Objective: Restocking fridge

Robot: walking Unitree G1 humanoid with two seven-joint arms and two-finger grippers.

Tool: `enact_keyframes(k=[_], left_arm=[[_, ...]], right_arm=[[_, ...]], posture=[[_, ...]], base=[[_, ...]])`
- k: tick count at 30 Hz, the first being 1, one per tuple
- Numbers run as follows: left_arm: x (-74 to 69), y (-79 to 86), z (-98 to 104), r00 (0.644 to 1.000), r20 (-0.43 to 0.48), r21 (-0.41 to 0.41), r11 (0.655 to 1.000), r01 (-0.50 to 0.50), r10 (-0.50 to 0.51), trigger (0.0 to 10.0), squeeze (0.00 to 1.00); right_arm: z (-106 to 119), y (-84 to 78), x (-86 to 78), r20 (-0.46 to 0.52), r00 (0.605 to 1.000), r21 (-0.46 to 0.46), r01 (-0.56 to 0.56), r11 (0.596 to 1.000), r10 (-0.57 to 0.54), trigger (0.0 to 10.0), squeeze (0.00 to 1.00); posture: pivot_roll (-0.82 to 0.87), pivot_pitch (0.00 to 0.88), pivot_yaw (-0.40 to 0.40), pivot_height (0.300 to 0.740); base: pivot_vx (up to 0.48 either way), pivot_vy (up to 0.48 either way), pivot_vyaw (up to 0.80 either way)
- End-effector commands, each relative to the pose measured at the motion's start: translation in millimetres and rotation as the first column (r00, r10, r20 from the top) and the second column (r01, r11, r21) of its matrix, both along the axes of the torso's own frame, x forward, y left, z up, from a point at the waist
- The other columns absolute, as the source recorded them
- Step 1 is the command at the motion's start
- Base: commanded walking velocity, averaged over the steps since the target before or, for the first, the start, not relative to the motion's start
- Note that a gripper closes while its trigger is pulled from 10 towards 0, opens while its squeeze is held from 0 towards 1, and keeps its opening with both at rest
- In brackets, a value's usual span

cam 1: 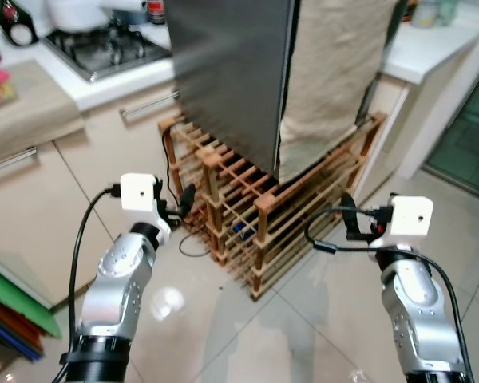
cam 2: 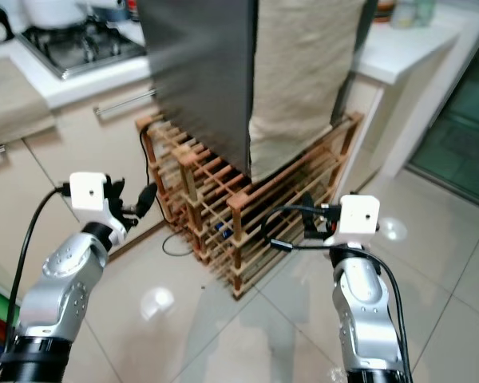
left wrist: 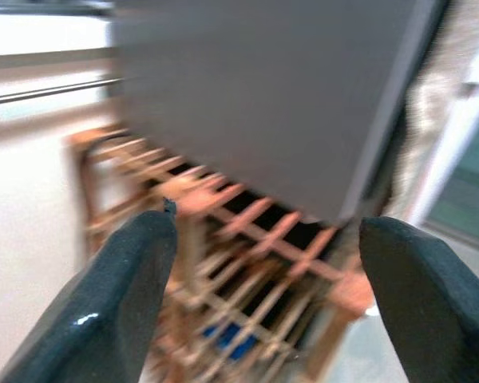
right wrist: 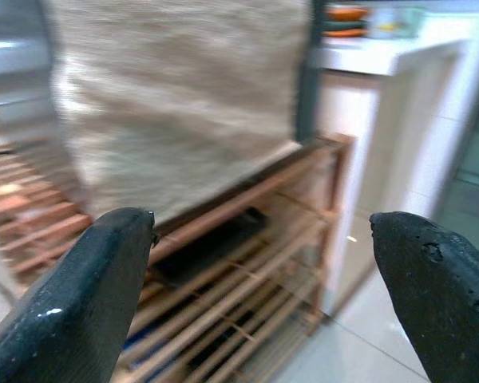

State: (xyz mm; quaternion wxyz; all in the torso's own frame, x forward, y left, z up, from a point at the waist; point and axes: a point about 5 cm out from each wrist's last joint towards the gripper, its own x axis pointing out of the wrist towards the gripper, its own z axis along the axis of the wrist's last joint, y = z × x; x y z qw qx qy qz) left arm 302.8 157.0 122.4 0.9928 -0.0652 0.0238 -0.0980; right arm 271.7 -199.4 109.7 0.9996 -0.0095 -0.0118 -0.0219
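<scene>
A grey fridge [cam 1: 231, 72] stands on a wooden slatted rack [cam 1: 247, 215], with a beige cloth [cam 1: 335, 72] draped over its right side. My left gripper [cam 1: 184, 203] is raised in front of the rack's left corner, fingers [left wrist: 112, 295] spread open with nothing between them. My right gripper [cam 1: 353, 219] is held up near the rack's right end, fingers [right wrist: 80, 295] also open and empty. Something blue [left wrist: 223, 343] lies low inside the rack.
Cream kitchen cabinets [cam 1: 56, 175] with bar handles run along the left under a counter with a gas hob [cam 1: 104, 48]. A white counter [cam 1: 431, 48] stands right of the fridge. A black cable [cam 1: 188, 239] trails on the glossy tiled floor [cam 1: 247, 335]. Coloured boards [cam 1: 12, 311] lean at far left.
</scene>
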Motion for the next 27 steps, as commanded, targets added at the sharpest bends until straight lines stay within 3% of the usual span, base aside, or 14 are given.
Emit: enact_keyframes(k=[1, 6, 20, 21, 25, 27], left_arm=[[2.1, -0.4, 2.3, 1.0, 0.004, -0.006, 1.0, -0.016, 0.016, 10.0, 1.0], [4.9, 14.3, 5.3, 0.99, 0.022, -0.082, 0.987, -0.138, 0.14, 10.0, 1.0], [10.3, 4.2, 13.7, 0.994, 0.072, -0.078, 0.994, -0.077, 0.082, 10.0, 1.0], [11.0, 3.7, 14.8, 0.994, 0.079, -0.054, 0.996, -0.073, 0.077, 10.0, 0.0], [11.9, 4.2, 18.0, 0.991, 0.111, -0.01, 0.997, -0.077, 0.078, 10.0, 0.0], [10.8, 0.5, 28.2, 0.986, 0.163, -0.006, 0.999, -0.033, 0.034, 10.0, 0.0]], right_arm=[[0.5, -4.0, 0.2, 0.002, 1.0, -0.009, 0.018, 1.0, -0.018, 10.0, 0.0], [-1.0, -0.7, 2.3, -0.001, 1.0, -0.006, 0.01, 1.0, -0.01, 10.0, 0.0], [1.4, -0.1, 11.2, 0.002, 1.0, -0.021, -0.022, 1.0, 0.022, 10.0, 0.0], [0.9, -0.1, 11.8, 0.001, 1.0, -0.022, -0.021, 1.0, 0.021, 10.0, 0.0], [-0.7, 0.8, 13.1, -0.004, 1.0, -0.029, -0.022, 0.999, 0.022, 10.0, 0.0], [1.3, 7.3, 13.7, 0.014, 0.999, -0.02, -0.038, 0.999, 0.038, 10.0, 0.0]], posture=[[-0.08, 0.0, 0.061, 0.74], [-0.08, 0.0, 0.049, 0.74], [-0.07, 0.0, 0.026, 0.74], [-0.07, 0.0, 0.029, 0.74], [-0.07, 0.0, 0.031, 0.74], [-0.07, 0.0, 0.034, 0.74]], base=[[0.0, 0.0, -0.8], [0.0, 0.0, -0.8], [0.0, 0.0, -0.79], [0.0, 0.0, -0.77], [0.0, 0.0, -0.77], [0.48, 0.0, -0.33]])
